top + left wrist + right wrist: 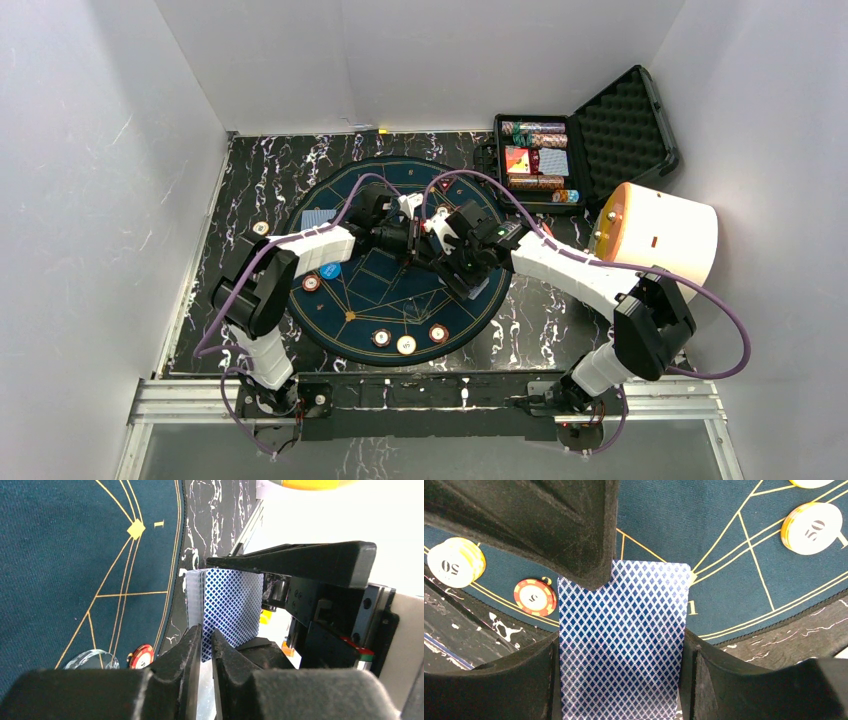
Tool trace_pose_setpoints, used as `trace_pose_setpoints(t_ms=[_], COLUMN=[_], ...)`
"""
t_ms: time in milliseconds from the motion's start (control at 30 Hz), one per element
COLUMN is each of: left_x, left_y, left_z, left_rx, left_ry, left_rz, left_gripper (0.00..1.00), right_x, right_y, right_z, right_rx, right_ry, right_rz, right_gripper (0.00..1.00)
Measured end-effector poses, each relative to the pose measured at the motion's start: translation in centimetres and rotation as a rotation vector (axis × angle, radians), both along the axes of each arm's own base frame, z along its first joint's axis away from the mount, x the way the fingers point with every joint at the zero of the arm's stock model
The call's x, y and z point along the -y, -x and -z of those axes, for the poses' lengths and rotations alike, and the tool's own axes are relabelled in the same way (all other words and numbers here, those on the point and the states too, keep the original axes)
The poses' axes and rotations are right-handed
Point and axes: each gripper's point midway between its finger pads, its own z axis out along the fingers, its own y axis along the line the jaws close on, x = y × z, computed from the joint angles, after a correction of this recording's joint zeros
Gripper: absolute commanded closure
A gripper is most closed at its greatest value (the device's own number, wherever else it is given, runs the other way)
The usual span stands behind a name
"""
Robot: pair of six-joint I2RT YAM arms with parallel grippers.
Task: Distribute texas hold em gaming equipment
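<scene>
Above the round dark-blue poker mat (pixel 372 292), my right gripper (pixel 621 647) is shut across the width of a deck of blue-backed playing cards (pixel 624 630). My left gripper (pixel 206 636) meets it end-on. Its fingers stand a narrow slit apart with the corner of the top card (pixel 232 600) in the slit. One left finger (pixel 564 530) overlaps the deck's top-left corner. Whether the left fingers press the card does not show. On the mat lie a red chip (pixel 311 283), a blue disc (pixel 330 270), three chips (pixel 406 345) near the front edge, and a card (pixel 318 218) at the back left.
An open black case (pixel 620 130) with chip rolls and card boxes stands at the back right. A big white cylinder with an orange end (pixel 660 238) lies to its right. One chip (pixel 260 228) sits off the mat at the left. White walls close the sides.
</scene>
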Motion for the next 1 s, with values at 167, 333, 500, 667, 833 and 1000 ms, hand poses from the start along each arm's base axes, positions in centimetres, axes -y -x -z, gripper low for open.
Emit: trace_pose_setpoints(t_ms=[167,333,500,667,833,1000], left_x=[0.0,-0.2,-0.5,-0.9,-1.2,-1.3], left_y=[-0.3,-0.5,-0.8,-1.1,-1.3,-1.4], left_z=[-0.4,-0.5,-0.6,-0.9,-1.3,-1.5], left_rx=[0.007,0.008,0.006,0.005,0.012,0.013], left_ry=[0.003,0.004,0.006,0.009,0.015,0.023], left_rz=[-0.002,-0.009,-0.017,-0.025,-0.03,-0.033], left_gripper=[0.95,0.97,0.97,1.0,1.0,1.0], right_x=[-0.1,-0.2,-0.2,-0.3,0.0,-0.2], right_y=[-0.1,-0.2,-0.3,-0.4,-0.3,-0.7], right_z=[0.0,-0.1,-0.1,0.0,0.4,0.3], right_rx=[0.007,0.015,0.021,0.023,0.021,0.041], right_ry=[0.001,-0.001,-0.004,-0.005,0.005,0.001], right_rz=[0.0,0.001,0.001,0.001,0.004,0.012], right_gripper=[0.72,0.73,0.73,0.73,0.73,0.73])
